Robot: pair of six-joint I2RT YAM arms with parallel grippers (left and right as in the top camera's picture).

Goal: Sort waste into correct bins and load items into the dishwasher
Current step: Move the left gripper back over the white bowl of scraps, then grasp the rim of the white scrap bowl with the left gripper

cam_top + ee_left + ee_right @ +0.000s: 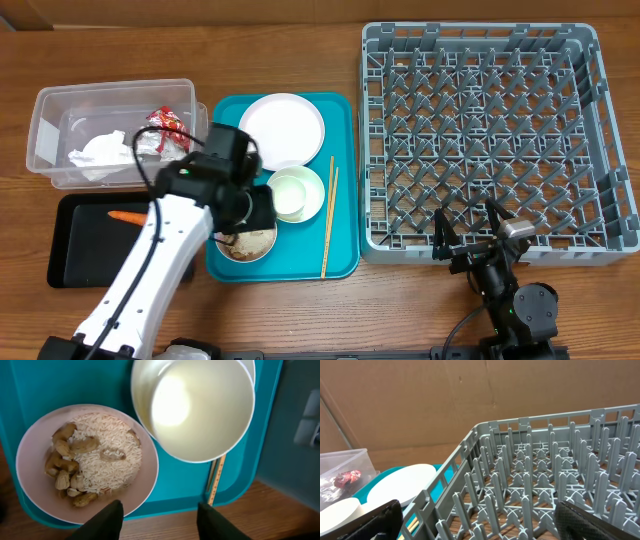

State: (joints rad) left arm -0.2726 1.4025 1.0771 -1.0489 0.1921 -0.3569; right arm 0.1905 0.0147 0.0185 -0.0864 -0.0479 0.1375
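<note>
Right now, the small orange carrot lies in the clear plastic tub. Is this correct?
Not quite. The carrot lies in the black tray, not in the clear tub. The overhead view shows it.

One grey dish rack point(480, 140), one teal tray point(340, 120), one clear plastic tub point(50, 110) and one shallow black tray point(90, 250) stand on one wooden desk point(330, 310).

One round white plate point(282, 128).

Two bowls show for certain: one bowl of rice point(27, 455) and one empty white bowl point(200, 410). A second rim peeks out behind the empty one in the left wrist view; that is another vessel.

Two wooden chopsticks point(328, 215).

One small carrot point(125, 216), one red-and-silver wrapper point(165, 130), one crumpled white tissue point(100, 152).

The beige food scraps point(62, 465) come to roughly eight pieces, too bunched for a sure count. The rice grains point(110, 470) are past counting.

Two arms: one white left arm point(150, 260) and one dark right arm point(510, 290).
</note>
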